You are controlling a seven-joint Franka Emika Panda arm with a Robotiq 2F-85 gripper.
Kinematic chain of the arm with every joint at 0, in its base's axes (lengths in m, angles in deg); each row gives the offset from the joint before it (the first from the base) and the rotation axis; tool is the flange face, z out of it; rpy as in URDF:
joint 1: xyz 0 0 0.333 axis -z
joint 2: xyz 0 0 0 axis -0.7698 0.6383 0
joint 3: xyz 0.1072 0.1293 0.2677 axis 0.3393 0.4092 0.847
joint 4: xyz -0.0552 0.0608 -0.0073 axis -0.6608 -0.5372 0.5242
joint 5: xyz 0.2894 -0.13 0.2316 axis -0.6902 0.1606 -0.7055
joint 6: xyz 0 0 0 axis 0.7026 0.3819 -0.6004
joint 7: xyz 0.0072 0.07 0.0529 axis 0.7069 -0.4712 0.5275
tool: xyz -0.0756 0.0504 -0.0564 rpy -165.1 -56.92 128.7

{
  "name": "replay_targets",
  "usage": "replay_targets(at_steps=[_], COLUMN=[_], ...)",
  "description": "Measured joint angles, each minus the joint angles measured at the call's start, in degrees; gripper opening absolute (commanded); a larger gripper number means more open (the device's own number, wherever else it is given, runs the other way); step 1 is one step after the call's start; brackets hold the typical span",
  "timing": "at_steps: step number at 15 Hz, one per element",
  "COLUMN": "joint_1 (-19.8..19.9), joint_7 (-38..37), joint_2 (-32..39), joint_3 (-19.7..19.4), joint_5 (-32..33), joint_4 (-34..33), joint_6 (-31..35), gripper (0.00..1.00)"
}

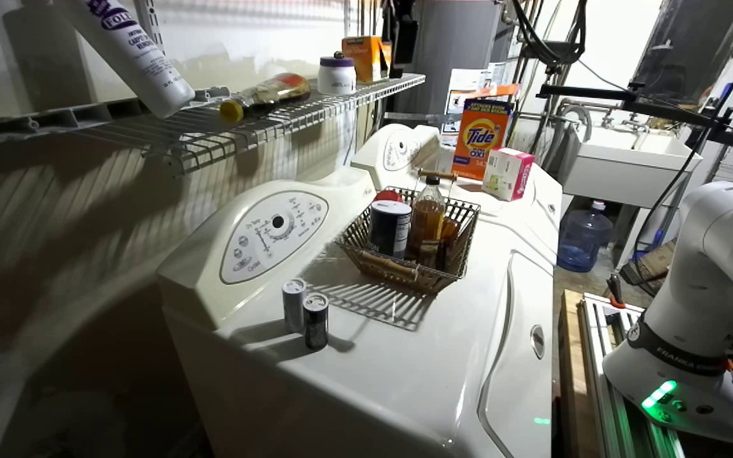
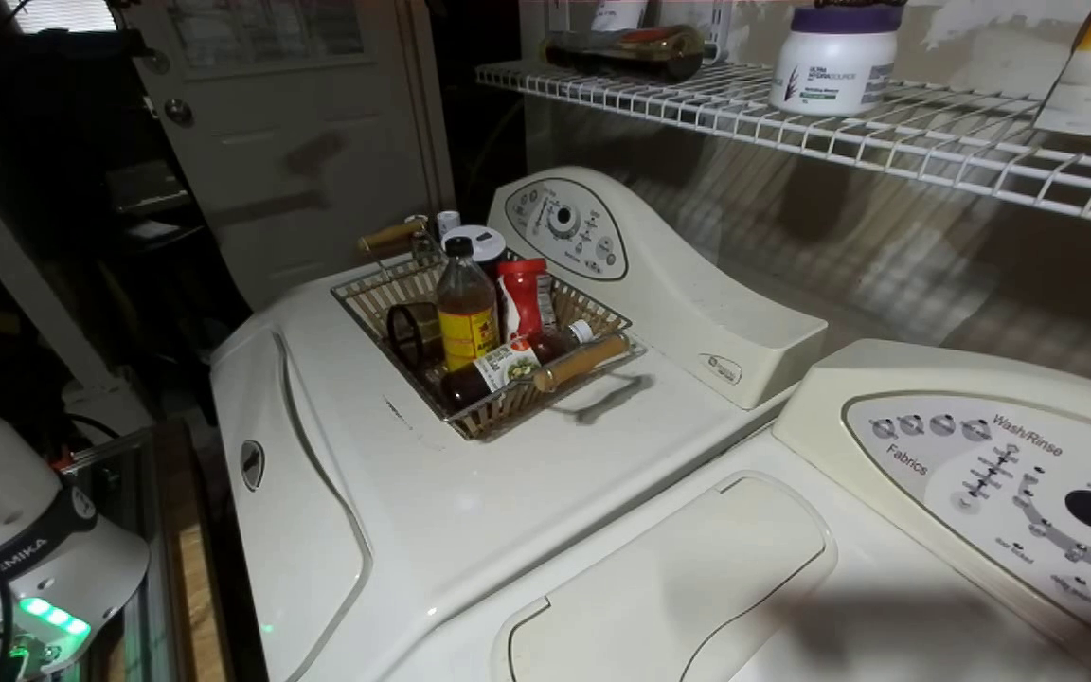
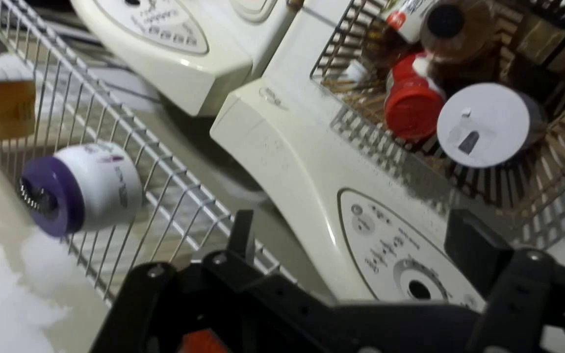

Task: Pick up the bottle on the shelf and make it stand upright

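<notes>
The bottle (image 1: 274, 94) lies on its side on the white wire shelf (image 1: 214, 149), its yellow cap toward one end of the shelf. Its body is dark brown with a red patch near the base. In an exterior view the bottle (image 2: 635, 52) lies at the far end of the shelf (image 2: 886, 152). The bottle is mostly out of the wrist view. My gripper (image 3: 358, 240) is open with nothing between its fingers. In the wrist view it hangs above the dryer's control panel, with its left finger near the front rail of the shelf (image 3: 130, 126). I can make out the gripper in only one exterior view.
A white jar with purple lid (image 3: 106, 186) and an orange box (image 3: 3, 98) stand on the shelf. A large white bottle (image 1: 144, 57) stands near the lying bottle. A wire basket (image 1: 398, 268) of bottles and jars and two small shakers (image 1: 315, 321) stand on the dryer.
</notes>
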Motion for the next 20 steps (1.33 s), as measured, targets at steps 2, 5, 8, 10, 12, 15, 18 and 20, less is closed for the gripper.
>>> replay_targets(at_steps=[2,5,8,10,12,15,18,20], joint_1=[-0.4,-0.8,-0.7,-0.7,-0.7,-0.7,-0.7,-0.7], joint_7=[2.8,9.9,19.0,25.6,31.4,33.5,33.7,34.9], joint_2=[0.2,1.7,4.9,7.4,9.9,11.6,11.7,11.8], joint_3=[0.0,-0.1,-0.5,-0.7,-0.7,-0.7,-0.6,-0.5], joint_5=[-0.5,-1.7,-3.5,-6.0,-8.4,-8.9,-9.0,-9.9], joint_4=[0.0,-0.6,-2.8,-5.4,-8.4,-10.4,-10.4,-9.8], joint_6=[5.8,11.9,16.7,18.5,18.7,18.7,19.4,23.7], gripper=[1.0,1.0,1.0,1.0,1.0,1.0,1.0,1.0])
